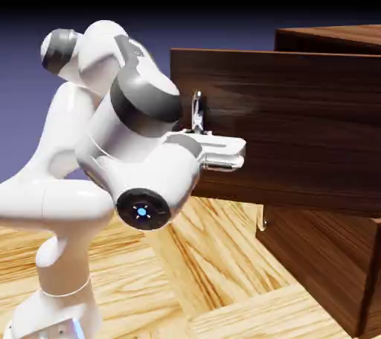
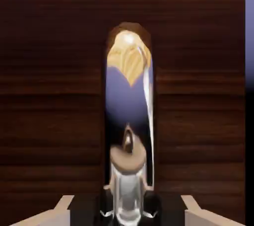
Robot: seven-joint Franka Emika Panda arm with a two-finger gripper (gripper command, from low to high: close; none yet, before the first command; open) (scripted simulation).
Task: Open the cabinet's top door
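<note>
Gripper (image 1: 199,130) is wide open at the handle (image 1: 197,112), a curved silver bar on the top door (image 1: 298,129). Hand view: handle (image 2: 130,135) runs up the middle, mirror-like, w/ pale finger tips (image 2: 67,211) at either side of its base; dark wood grain of the door (image 2: 49,71) fills the rest. The top door stands swung out from the cabinet (image 1: 327,270), w/ its free edge toward the arm (image 1: 111,159). A second handle (image 1: 262,218) peeks out just below the door's bottom edge, on the cabinet's lower panel.
</note>
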